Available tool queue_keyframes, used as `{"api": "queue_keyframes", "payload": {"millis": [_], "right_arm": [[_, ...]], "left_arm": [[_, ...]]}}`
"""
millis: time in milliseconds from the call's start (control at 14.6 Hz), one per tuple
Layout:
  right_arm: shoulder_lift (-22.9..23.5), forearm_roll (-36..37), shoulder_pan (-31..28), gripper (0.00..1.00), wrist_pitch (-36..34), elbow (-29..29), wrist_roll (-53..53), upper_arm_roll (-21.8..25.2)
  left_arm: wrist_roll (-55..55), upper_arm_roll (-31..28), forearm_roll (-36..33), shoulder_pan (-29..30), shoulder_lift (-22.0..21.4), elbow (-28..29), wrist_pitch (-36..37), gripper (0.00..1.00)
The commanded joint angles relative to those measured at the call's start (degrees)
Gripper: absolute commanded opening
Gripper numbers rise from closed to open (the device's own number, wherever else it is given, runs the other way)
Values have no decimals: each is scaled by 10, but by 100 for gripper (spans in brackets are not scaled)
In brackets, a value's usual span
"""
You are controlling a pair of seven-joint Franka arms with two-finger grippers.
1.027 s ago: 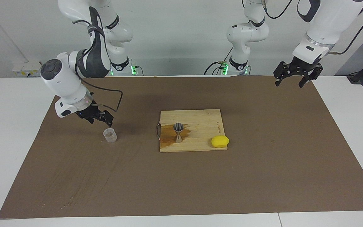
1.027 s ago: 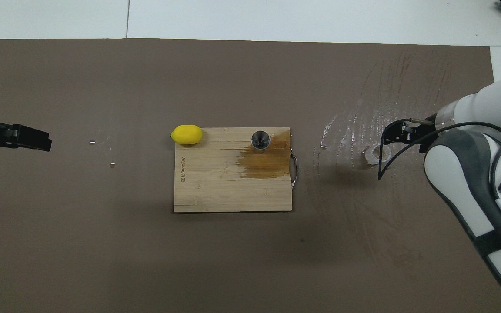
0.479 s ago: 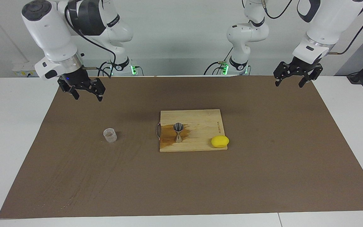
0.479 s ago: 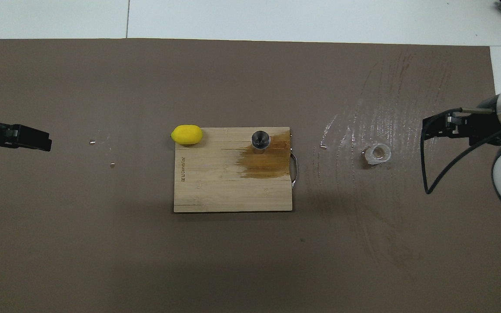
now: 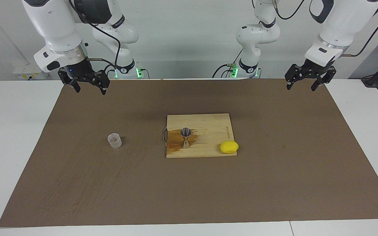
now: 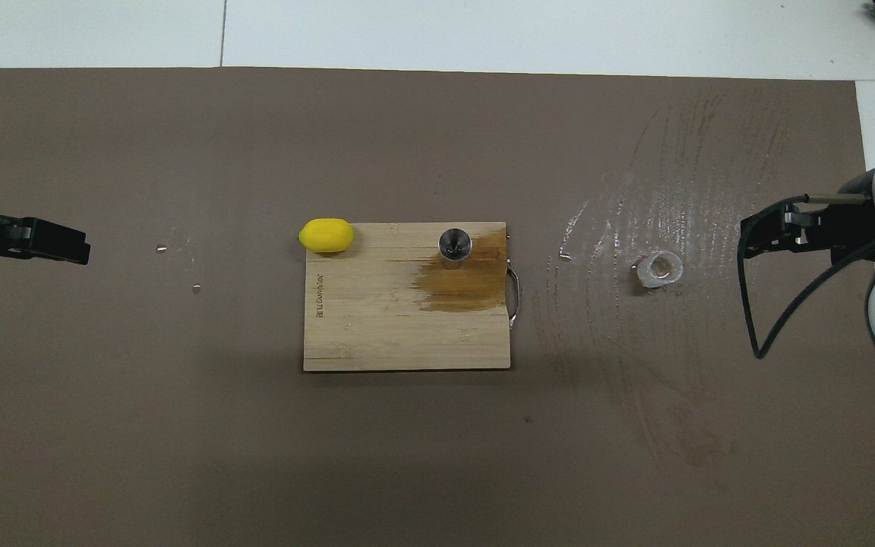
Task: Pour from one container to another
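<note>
The tiny clear plastic cup (image 5: 114, 140) (image 6: 661, 268) stands upright on the brown mat toward the right arm's end of the table, untouched. The silvery hourglass jigger (image 5: 185, 137) (image 6: 454, 246) stands upright on the wooden cutting board (image 5: 208, 124) (image 6: 377, 327), in a brown wet stain. My right gripper (image 5: 89, 88) (image 6: 745, 232) hangs open and empty, high over the right arm's end of the mat, well apart from the cup. My left gripper (image 5: 302, 86) (image 6: 77, 247) is open and empty, waiting up in the air over the left arm's end of the mat.
A yellow lemon (image 5: 229, 147) (image 6: 326, 235) lies at the board's corner farthest from the robots, toward the left arm's end. A metal handle (image 6: 513, 292) sticks out of the board toward the cup. Wet streaks (image 6: 658, 190) cover the mat around the cup.
My right gripper has risen from just beside the cup, leaving the cup standing. The left arm has not moved.
</note>
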State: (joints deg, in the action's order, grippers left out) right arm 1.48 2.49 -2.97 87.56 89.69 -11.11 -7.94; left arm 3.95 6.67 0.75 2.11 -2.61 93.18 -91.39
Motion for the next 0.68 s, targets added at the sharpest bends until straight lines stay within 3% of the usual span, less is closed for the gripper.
{"api": "queue_keyframes", "payload": {"millis": [0,274,616], "right_arm": [[-8,7,-2,100,9,17,-10,-4],[-22,-29,-11,100,27,48,-10,-3],[-20,-29,-11,100,31,44,-11,-3]], "left_arm": [[6,0,1,3,-11,12,-4,100],[6,0,1,3,-11,13,-4,100],[6,0,1,3,-11,12,-4,100]]}}
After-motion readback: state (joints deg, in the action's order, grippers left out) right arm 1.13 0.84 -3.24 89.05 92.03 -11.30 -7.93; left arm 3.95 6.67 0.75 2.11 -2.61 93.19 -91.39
